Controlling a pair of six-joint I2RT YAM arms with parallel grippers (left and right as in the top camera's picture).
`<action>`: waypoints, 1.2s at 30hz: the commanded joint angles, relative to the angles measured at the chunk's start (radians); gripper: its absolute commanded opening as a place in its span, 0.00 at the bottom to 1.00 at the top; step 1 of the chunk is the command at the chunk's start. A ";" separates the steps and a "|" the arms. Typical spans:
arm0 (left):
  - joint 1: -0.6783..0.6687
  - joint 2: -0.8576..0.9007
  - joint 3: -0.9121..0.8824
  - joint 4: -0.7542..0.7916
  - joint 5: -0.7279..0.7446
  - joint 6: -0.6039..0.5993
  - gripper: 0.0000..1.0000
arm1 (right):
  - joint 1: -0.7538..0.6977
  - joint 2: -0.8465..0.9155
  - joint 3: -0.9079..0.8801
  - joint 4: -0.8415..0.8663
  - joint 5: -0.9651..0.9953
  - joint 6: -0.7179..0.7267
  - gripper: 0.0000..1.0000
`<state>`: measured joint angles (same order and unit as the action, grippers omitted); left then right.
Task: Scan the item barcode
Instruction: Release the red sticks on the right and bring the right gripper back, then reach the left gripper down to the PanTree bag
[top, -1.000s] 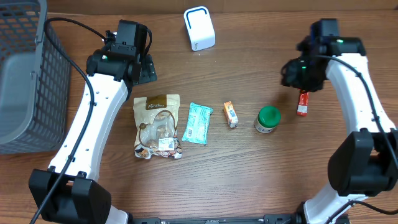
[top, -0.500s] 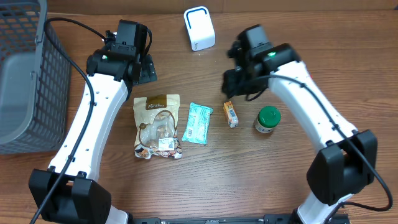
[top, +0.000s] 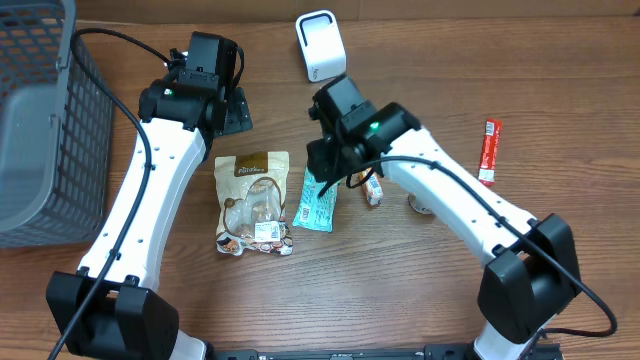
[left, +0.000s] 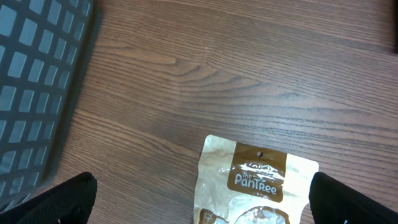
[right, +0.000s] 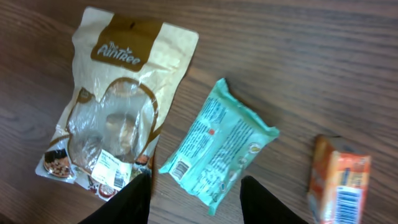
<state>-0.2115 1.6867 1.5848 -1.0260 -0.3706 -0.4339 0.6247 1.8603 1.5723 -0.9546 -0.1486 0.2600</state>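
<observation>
- Overhead view: the right arm reaches across the middle of the table (top: 560, 60), and the right gripper (top: 330, 172) hangs over the top end of the teal packet (top: 315, 205)
- In the right wrist view its jaws stand partly spread with nothing pinched between them
- The teal packet lies flat and tilted on the wood below that gap, with a small barcode (right: 180, 168) at its lower-left end
- The brown pouch (top: 253, 200) lies just left of the packet, and the orange box (top: 372, 188) lies just right of it (the box shows a printed code of its own in the right wrist view)
- The white scanner (top: 320, 45) stands upright at the far edge, well apart from the packet
- A green-lidded jar (top: 418, 207) is mostly hidden under the right arm
- A red stick packet (top: 488, 150) lies off to the right
- The left gripper (top: 232, 112) is spread wide and empty, above bare wood just beyond the pouch's top edge and near the grey basket (top: 30, 120)
</observation>
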 joint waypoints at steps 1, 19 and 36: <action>0.002 -0.013 0.015 -0.002 0.005 0.019 1.00 | 0.003 -0.001 -0.035 0.030 0.017 0.021 0.45; 0.002 -0.013 0.015 0.066 0.147 -0.023 1.00 | 0.003 -0.001 -0.129 0.051 0.009 0.061 0.46; 0.066 -0.012 -0.095 -0.287 0.270 -0.059 0.88 | 0.022 -0.001 -0.178 0.232 -0.093 0.134 0.45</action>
<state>-0.1726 1.6867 1.5219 -1.2926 -0.1883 -0.4736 0.6315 1.8603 1.4002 -0.7433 -0.2192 0.3729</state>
